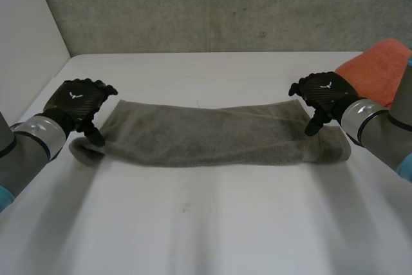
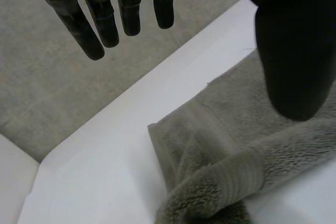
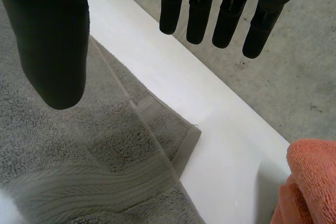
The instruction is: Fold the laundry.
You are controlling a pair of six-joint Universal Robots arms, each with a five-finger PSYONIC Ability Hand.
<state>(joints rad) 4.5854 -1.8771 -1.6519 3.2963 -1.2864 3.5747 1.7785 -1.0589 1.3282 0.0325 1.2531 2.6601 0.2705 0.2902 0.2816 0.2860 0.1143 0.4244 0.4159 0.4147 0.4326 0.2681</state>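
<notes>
Firstly, head view: a grey towel (image 1: 206,134), folded into a long band, is laid across the white table (image 1: 212,223), running from near its left edge to near its right edge, closer to the far edge than to the near one; the left hand (image 1: 78,100) is held over the towel's left end and the right hand (image 1: 324,94) over its right end; an orange cloth (image 1: 376,69) is seen at the table's far right corner, apart from the towel.

Next, left wrist view: the left hand (image 2: 294,40) is shown released, its fingers (image 2: 86,30) straight and set apart from the thumb; the towel's folded corner (image 2: 220,145) is seen below the thumb, lying on the table (image 2: 105,182).

Lastly, right wrist view: the right hand (image 3: 52,40) is likewise released, fingers (image 3: 199,9) straight above the table's far edge (image 3: 220,145); the towel's layered corner (image 3: 79,150) is seen beneath the thumb; the orange cloth (image 3: 310,182) is bunched near that corner, not touching it.
</notes>
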